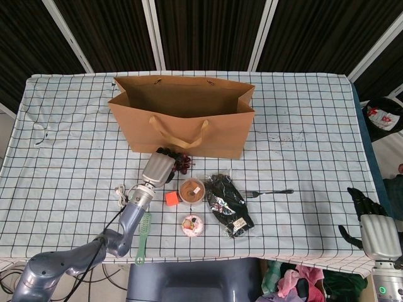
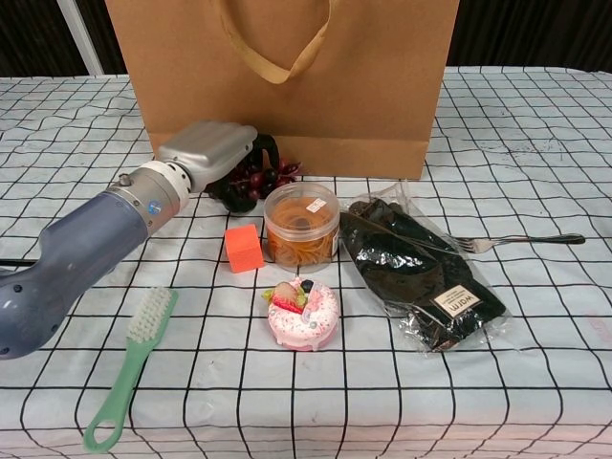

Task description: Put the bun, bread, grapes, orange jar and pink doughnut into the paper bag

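The brown paper bag (image 1: 182, 119) (image 2: 287, 86) stands open at the table's middle back. In front of it lies the dark red grapes bunch (image 1: 183, 165) (image 2: 258, 175), and my left hand (image 1: 158, 169) (image 2: 212, 150) lies over its left side with dark fingers (image 2: 236, 192) curled around it. The orange jar (image 1: 192, 190) (image 2: 301, 222) stands just right of the hand. The pink doughnut (image 1: 192, 224) (image 2: 304, 315) lies nearer the front edge. My right hand (image 1: 373, 228) hangs off the table's right front corner, fingers apart and holding nothing.
An orange cube (image 1: 170, 199) (image 2: 243, 248) sits beside the jar. A green brush (image 1: 143, 238) (image 2: 129, 368) lies front left. A black packet (image 1: 230, 202) (image 2: 421, 273) and a fork (image 1: 269, 192) (image 2: 521, 240) lie right of the jar. A cable (image 1: 119, 192) lies beside my left forearm.
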